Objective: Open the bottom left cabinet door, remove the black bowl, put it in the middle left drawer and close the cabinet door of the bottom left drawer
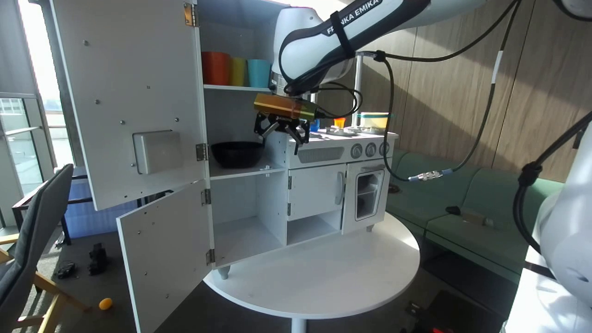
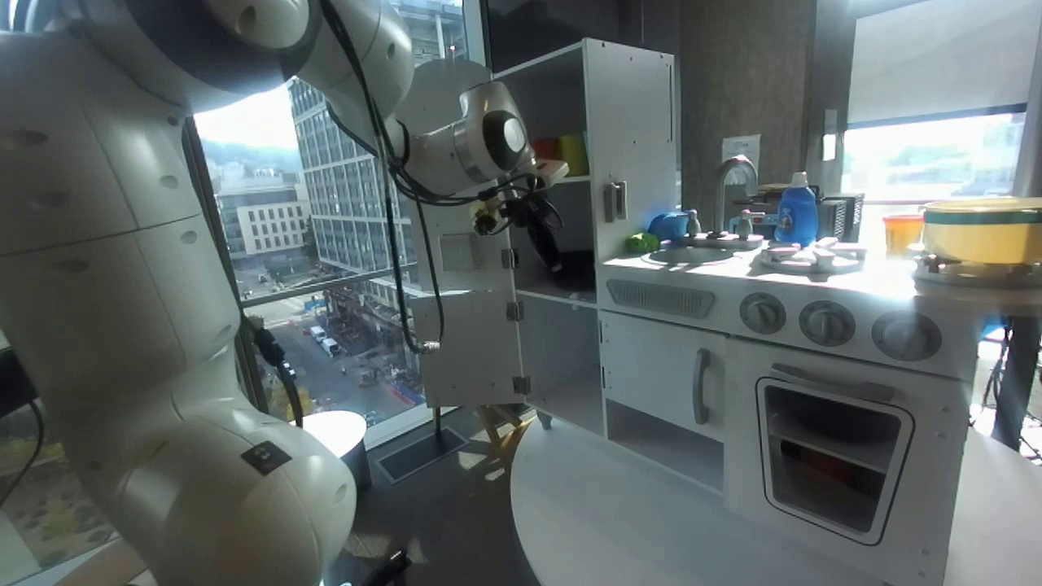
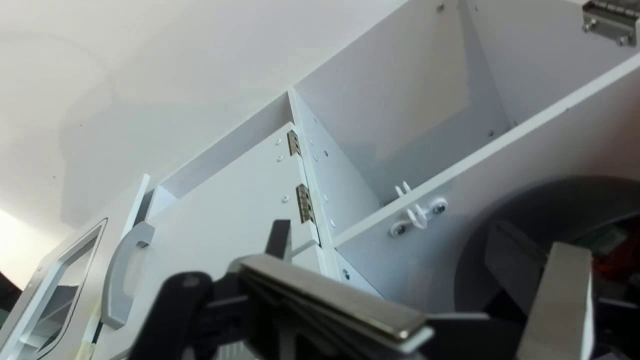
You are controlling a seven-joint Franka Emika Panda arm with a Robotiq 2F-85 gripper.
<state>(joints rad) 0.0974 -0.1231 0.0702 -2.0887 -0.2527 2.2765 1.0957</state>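
Note:
The bottom left cabinet door (image 1: 166,254) (image 2: 472,358) stands wide open in both exterior views. The bottom left drawer (image 1: 245,238) is the bare white compartment behind it; it also shows in the wrist view (image 3: 395,95). The black bowl (image 1: 235,156) sits upright on the shelf of the middle left drawer (image 1: 273,170), above that compartment. It is dark and partly hidden in an exterior view (image 2: 580,268). My gripper (image 1: 280,142) (image 2: 544,236) is open at the bowl's right side. In the wrist view (image 3: 397,250) one finger overlaps the bowl's inside (image 3: 480,255); contact is unclear.
The tall upper door (image 1: 125,92) hangs open at the left. Orange, yellow and blue cups (image 1: 238,71) stand on the shelf above. A white latch fitting (image 3: 417,217) sits on the shelf's front edge. The small handled door (image 1: 314,192) and oven door (image 1: 366,196) are shut.

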